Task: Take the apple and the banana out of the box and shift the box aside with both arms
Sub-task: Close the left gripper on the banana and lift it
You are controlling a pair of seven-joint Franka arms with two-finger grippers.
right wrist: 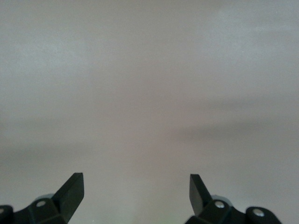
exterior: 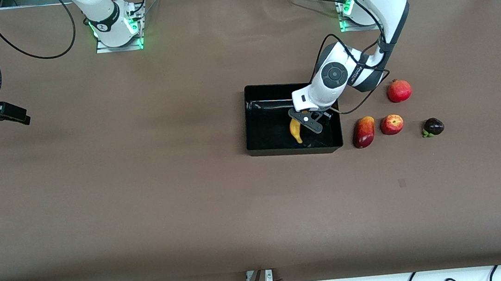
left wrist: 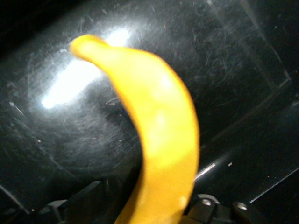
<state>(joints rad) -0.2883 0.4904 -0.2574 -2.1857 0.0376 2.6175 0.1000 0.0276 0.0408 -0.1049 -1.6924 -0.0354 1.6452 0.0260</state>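
Observation:
The black box [exterior: 274, 149] stands on the brown table in front of the left arm's base. My left gripper [exterior: 307, 124] reaches down into it and is closing on the yellow banana [exterior: 295, 131]. In the left wrist view the banana [left wrist: 159, 126] fills the gap between the fingers and curves out over the glossy box floor [left wrist: 229, 60]. The red-and-yellow apple [exterior: 391, 124] lies on the table beside the box, toward the left arm's end. My right gripper [exterior: 19, 118] waits open over bare table at the right arm's end, with nothing between its fingers [right wrist: 72, 189].
An oblong red mango [exterior: 364, 132] lies between the box and the apple. A round red pomegranate [exterior: 399, 91] sits farther from the front camera than the apple. A small dark fruit [exterior: 433, 127] lies at the end of the row. Cables run along the table's edges.

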